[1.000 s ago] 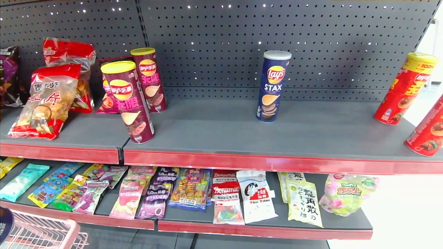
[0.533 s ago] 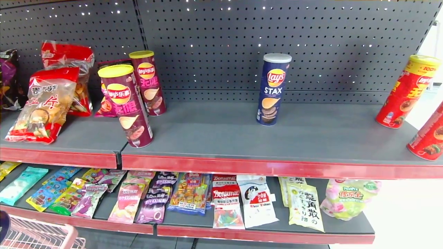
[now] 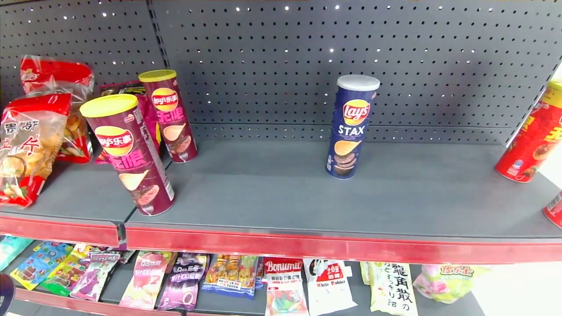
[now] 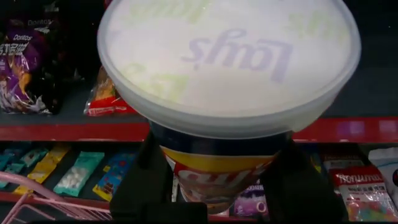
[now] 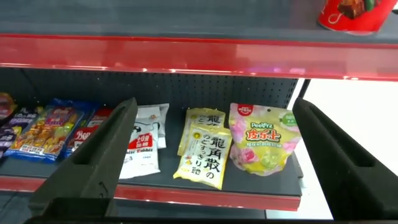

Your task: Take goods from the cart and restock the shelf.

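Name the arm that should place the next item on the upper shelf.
Left. The left pincer grips a chip can before the upper shelf; the right pincer is open and empty.

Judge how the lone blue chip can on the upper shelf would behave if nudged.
Tall and narrow on a small base, the blue chip can would probably tip. Once down, its round body would likely roll along the flat upper shelf.

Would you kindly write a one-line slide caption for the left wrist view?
Left tool grips a white-lidded chip can in front of the red-edged shelf.
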Controlling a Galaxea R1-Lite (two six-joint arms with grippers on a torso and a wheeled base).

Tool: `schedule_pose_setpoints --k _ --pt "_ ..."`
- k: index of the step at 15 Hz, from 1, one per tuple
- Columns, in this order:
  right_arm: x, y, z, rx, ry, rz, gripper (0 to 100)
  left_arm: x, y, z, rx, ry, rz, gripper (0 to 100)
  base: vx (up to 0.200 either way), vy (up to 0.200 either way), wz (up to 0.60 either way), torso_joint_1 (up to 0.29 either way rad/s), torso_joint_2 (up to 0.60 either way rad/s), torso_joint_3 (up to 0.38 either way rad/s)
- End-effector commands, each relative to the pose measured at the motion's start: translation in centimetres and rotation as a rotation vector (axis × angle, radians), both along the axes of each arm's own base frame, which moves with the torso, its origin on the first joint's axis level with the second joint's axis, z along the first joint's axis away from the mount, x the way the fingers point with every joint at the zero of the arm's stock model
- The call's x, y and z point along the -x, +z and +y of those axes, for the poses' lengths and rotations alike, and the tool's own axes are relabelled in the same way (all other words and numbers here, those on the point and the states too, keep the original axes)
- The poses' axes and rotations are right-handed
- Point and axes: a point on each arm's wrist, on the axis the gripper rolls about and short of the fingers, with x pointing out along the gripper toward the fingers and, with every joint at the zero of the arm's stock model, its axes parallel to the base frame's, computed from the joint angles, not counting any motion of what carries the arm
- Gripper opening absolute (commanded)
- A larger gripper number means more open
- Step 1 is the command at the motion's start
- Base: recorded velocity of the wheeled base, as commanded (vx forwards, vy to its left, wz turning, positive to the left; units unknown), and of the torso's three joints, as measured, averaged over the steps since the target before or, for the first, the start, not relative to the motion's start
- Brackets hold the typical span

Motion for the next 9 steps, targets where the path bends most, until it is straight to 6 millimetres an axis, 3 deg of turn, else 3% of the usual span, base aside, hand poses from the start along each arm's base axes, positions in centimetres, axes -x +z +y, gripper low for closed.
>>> schedule_pose_setpoints --k 1,4,9 --pt "0.0 0.0 0.0 0.0 0.002 0.0 100 1.5 -0.7 0.0 -0.013 -0.047 -0.009 0 0.0 0.0 0.0 0.0 0.0 0.0" --pt "0.0 0.0 0.0 0.0 0.002 0.0 100 2.7 -1.5 -0.1 -0.013 -0.098 0.005 0 0.0 0.0 0.0 0.0 0.0 0.0" --pt "0.0 0.0 0.0 0.036 0.022 -0.005 100 2.6 -1.7 -0.1 0.014 -0.101 0.008 0 0.0 0.0 0.0 0.0 0.0 0.0"
